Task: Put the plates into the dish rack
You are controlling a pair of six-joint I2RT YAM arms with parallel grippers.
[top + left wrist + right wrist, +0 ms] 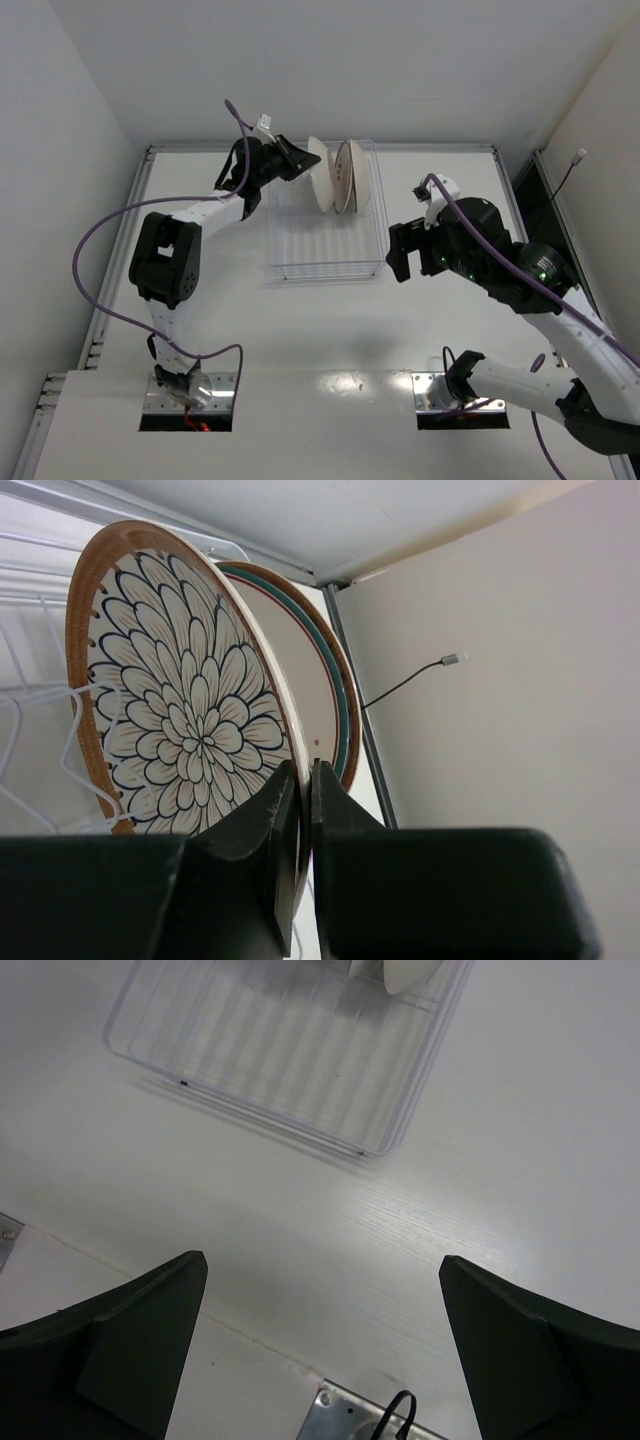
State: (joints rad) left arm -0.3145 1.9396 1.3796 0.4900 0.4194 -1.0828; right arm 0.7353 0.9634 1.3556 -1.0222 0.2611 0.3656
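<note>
Left wrist view: my left tool point(303, 780) is pinched narrow on the lower rim of the petal plate point(180, 690). The plate stands on edge at the far end of the dish rack point(325, 250). A second plate point(310, 660) sits just behind it, mostly hidden. My right tool point(318, 1265) hangs spread wide over the bench point(500, 1110), apart from the rack's right wall. The rack's thin wires fade into the white, so I cannot tell which slots hold the plates.
</note>
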